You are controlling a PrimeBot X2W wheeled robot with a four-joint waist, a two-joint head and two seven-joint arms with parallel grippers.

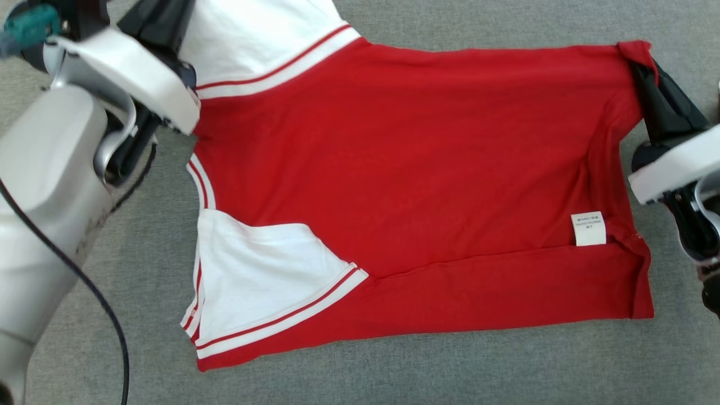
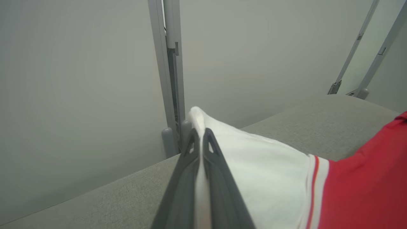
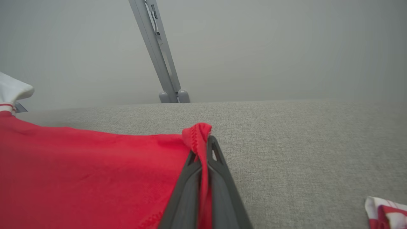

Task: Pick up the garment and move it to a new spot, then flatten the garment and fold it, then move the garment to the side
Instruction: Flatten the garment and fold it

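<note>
You are looking at a grey fabric-covered worktop (image 1: 450,371) carrying a red short-sleeved jersey garment (image 1: 422,169) with white, red-striped sleeves. The garment is partly folded over, with its far edge held up and stretching between your two pincers. Your left pincer (image 2: 200,135) is clamping together on the far white sleeve (image 2: 254,165), whose edge is poking up just past the fingertips. Your right pincer (image 3: 203,143) is clamping on a bunched red hem corner, with the rest of the garment spreading away to its left. The near white sleeve (image 1: 264,292) is lying over the red body, on the robot's side of the left pincer. A small white care label (image 1: 588,228) is sitting on the red cloth near the right pincer. A small red-and-white cloth scrap (image 3: 383,211) is lying on the worktop, well apart to the right pincer's right.
</note>
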